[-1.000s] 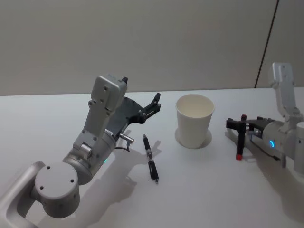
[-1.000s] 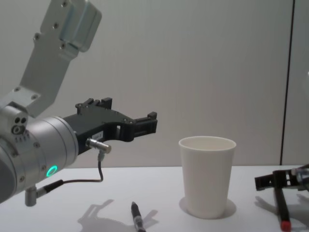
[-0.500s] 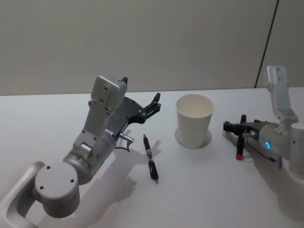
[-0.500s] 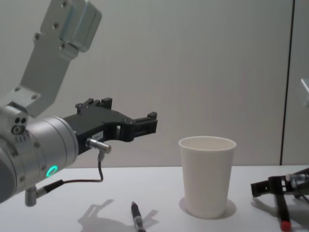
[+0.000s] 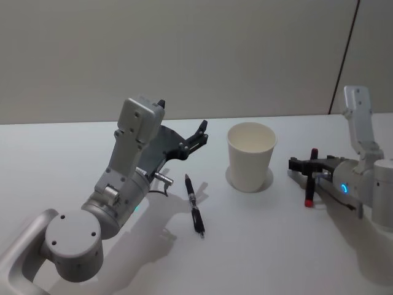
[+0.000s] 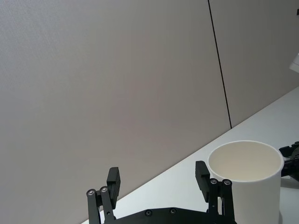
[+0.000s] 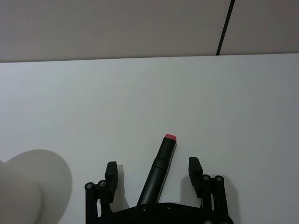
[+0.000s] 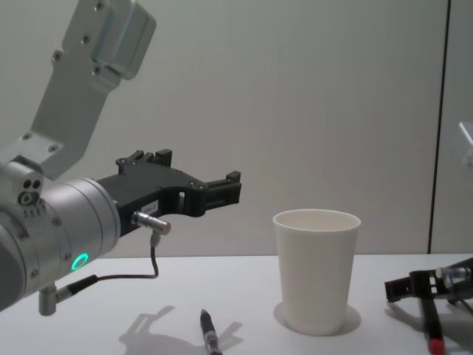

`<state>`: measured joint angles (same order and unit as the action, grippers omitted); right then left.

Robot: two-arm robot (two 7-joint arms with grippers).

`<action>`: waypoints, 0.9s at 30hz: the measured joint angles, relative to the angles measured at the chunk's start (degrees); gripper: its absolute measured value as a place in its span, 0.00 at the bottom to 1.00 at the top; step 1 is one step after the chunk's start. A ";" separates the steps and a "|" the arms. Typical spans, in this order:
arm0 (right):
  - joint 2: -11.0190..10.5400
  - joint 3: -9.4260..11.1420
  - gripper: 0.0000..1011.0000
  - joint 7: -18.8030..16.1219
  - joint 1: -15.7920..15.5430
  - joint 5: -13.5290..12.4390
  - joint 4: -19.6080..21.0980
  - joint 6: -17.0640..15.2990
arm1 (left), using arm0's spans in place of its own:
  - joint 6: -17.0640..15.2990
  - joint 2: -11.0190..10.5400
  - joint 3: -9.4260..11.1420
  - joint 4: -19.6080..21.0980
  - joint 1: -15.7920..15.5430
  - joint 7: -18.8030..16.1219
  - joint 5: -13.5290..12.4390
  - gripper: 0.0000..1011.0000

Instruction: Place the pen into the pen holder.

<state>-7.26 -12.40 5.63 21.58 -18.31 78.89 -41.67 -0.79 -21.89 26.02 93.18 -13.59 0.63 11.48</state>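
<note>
Head view: the pen holder [image 5: 250, 161] stood upright mid-table, mouth open, with bare white table [image 5: 276, 246] all round it, widest toward 6 o'clock. A red-tipped pen [image 5: 310, 187] lay at its 3 o'clock, well apart. The right gripper [image 5: 312, 163] straddled it low, fingers spread, neither touching the barrel in the right wrist view. A black pen [image 5: 194, 206] lay at the holder's 8 o'clock. The left gripper [image 5: 201, 132] hung at 9 o'clock, fingers spread, empty. The far table edge met a grey wall [image 5: 184, 55] with one dark seam [image 5: 344, 58].
</note>
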 joint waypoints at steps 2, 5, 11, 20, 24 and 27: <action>0.02 0.00 0.91 0.01 0.01 0.02 -0.04 0.01 | 0.00 0.00 0.00 0.00 0.00 0.00 0.00 0.99; 0.05 0.01 0.89 0.01 0.03 0.02 -0.09 0.01 | 0.00 0.00 0.00 0.00 0.00 0.00 0.00 0.99; 0.10 -0.01 0.84 -0.03 0.04 0.02 -0.17 0.02 | 0.00 0.00 0.00 0.00 0.00 0.00 0.00 0.99; 0.14 -0.04 0.79 -0.05 0.03 0.03 -0.23 0.03 | 0.00 0.00 0.00 0.00 0.00 0.00 0.00 0.99; 0.16 -0.05 0.77 -0.06 0.03 0.03 -0.25 0.03 | 0.00 0.00 0.00 0.00 0.00 0.00 0.00 0.99; 0.17 -0.06 0.75 -0.07 0.03 0.03 -0.26 0.03 | 0.00 0.00 0.00 0.00 0.00 0.00 0.00 0.99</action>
<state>-7.09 -12.47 5.55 21.61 -18.28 78.63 -41.65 -0.79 -21.89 26.02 93.18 -13.58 0.63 11.48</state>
